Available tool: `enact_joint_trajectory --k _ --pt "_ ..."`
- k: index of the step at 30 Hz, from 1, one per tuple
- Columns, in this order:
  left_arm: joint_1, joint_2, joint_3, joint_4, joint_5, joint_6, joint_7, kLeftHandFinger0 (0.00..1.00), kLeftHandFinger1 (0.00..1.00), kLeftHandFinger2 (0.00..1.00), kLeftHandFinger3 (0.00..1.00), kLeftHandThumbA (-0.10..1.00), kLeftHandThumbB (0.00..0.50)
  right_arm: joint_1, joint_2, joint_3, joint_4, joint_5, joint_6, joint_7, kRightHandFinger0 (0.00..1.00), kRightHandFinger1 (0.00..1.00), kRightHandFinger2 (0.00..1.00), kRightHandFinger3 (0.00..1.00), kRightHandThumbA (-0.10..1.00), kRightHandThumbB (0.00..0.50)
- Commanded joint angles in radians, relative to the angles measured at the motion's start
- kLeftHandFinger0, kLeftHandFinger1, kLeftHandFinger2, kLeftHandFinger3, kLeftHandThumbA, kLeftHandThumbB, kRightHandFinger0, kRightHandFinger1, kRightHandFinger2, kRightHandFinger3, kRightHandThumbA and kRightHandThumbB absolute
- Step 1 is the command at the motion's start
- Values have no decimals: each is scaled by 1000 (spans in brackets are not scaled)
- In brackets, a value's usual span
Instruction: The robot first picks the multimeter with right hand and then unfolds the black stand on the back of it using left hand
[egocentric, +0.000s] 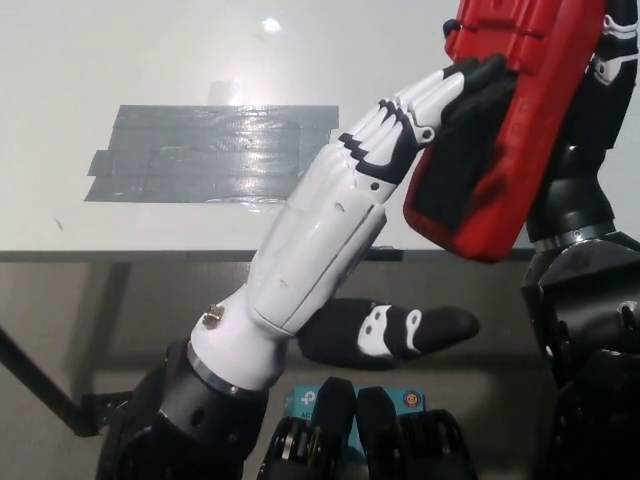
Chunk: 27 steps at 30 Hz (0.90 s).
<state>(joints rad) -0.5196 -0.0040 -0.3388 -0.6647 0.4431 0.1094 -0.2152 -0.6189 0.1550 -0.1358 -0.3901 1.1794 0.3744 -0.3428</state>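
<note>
The red multimeter (530, 120) is held up at the top right, tilted, its black back panel (455, 175) facing left. My black right hand (612, 45) is shut on its far side, with only a little of the hand showing past the red case. My white left hand (340, 215) stretches up from the lower left. Its straight fingertips (470, 85) lie against the upper part of the multimeter's back, and its thumb (400, 332) hangs apart below. The black stand is not clearly visible behind those fingers.
A patch of grey tape (210, 152) is stuck on the white table (120, 50). The table's front edge (120, 256) runs across the middle of the picture, with the floor below it.
</note>
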Motion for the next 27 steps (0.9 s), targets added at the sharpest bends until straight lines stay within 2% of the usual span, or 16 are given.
enact_joint_trajectory --k 1,2,4,5,6,7,8,9,11,12,15,16,19,21,25,27 --pt "1 -19 -23 11 58 -28 -9 1000 1000 1000 1000 1000 402 -37 11 33 -41 -78 -17 6 4 440 865 777 -100 141" --pt "6 -18 -24 16 57 -22 -15 1000 1000 1000 1000 1000 409 -40 10 30 -43 -69 -18 16 0 357 793 650 -100 158" --pt "15 -16 -24 22 65 -19 -17 1000 1000 1000 1000 1000 410 -45 12 23 -47 -59 -19 12 0 292 767 626 -100 156" --pt "17 -16 -23 24 65 -19 -17 1000 1000 1000 1000 1000 416 -46 14 20 -45 -52 -23 19 0 296 791 644 -100 140" --pt "18 -14 -20 33 71 -28 -10 1000 1000 1000 1000 1000 409 -55 25 8 -43 -22 -31 14 0 349 809 752 -100 135" --pt "15 -13 -16 37 73 -34 -6 1000 1000 1000 1000 1000 407 -62 25 7 -43 -24 -30 9 0 366 800 818 -100 134" --pt "16 -15 -15 41 75 -42 0 1000 1000 1000 1000 1000 395 -63 24 7 -47 -28 -28 4 0 376 797 927 -100 131" --pt "18 -18 -15 45 77 -51 7 1000 1000 1000 1000 1000 394 -64 24 8 -52 -33 -26 -3 0 373 794 958 -100 132" --pt "30 -31 -15 48 85 -60 20 1000 1000 1000 1000 1000 394 -64 21 7 -57 -16 -30 17 0 370 756 922 -100 105" --pt "36 -39 -12 49 88 -66 28 1000 1000 1000 1000 1000 391 -66 23 6 -61 -7 -35 24 0 385 790 996 -100 88" --pt "56 -70 0 56 60 -74 46 1000 1000 1000 1000 1000 401 -70 26 10 -78 -19 -36 12 0 402 828 1000 -100 88" --pt "71 -88 0 58 62 -69 55 1000 1000 1000 1000 1000 418 -73 44 2 -89 20 -46 -1 0 383 814 1000 -100 70" --pt "105 -112 -9 98 69 -141 98 1000 1000 1000 1000 1000 392 -75 75 -5 -117 39 -62 -49 0 378 811 1000 -100 73" --pt "133 -131 -20 115 78 -162 110 1000 1000 1000 1000 1000 408 -78 103 -9 -135 32 -84 -72 0 380 805 1000 -100 64" --pt "173 -168 -56 138 144 -202 140 1000 1000 1000 1000 1000 393 -101 173 -21 -159 25 -128 -142 0 452 828 1000 -100 65" --pt "192 -185 -72 161 149 -235 161 1000 1000 1000 1000 1000 389 -116 195 -25 -166 2 -142 -166 0 444 799 1000 -100 69"
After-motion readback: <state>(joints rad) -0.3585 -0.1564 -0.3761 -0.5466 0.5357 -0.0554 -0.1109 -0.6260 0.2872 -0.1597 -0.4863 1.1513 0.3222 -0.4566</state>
